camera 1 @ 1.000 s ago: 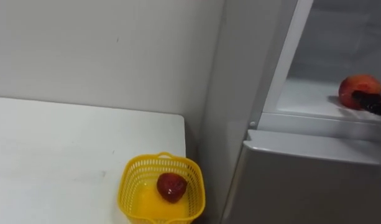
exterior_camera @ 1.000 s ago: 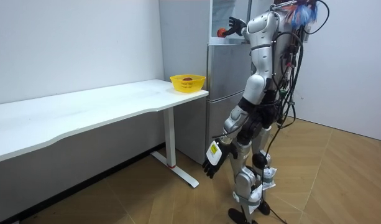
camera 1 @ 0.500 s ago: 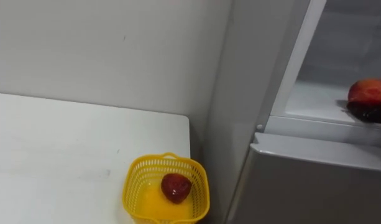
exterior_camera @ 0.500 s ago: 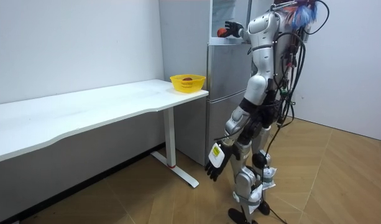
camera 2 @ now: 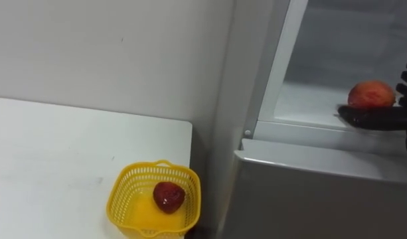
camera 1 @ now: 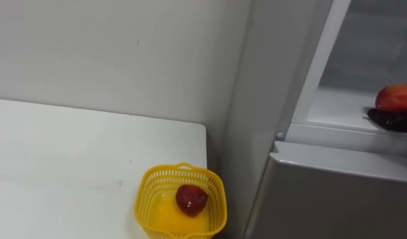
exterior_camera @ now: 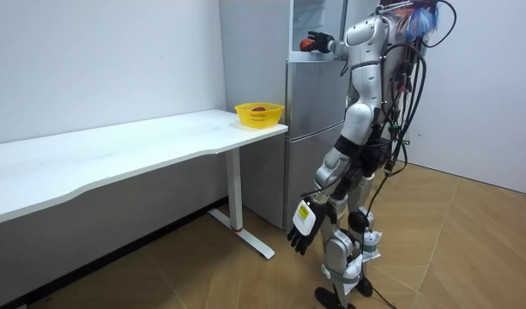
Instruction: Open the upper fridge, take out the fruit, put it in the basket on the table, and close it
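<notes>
One yellow basket (camera 1: 145, 201), one dark red fruit (camera 1: 191, 199), one orange-red fruit (camera 1: 396, 98), one fridge (camera 1: 336, 199), one surface (camera 1: 70, 166).

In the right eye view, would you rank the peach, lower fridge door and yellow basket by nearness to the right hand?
1. Peach, beside the right hand.
2. Lower fridge door, just below.
3. Yellow basket, far left on the table.
</notes>
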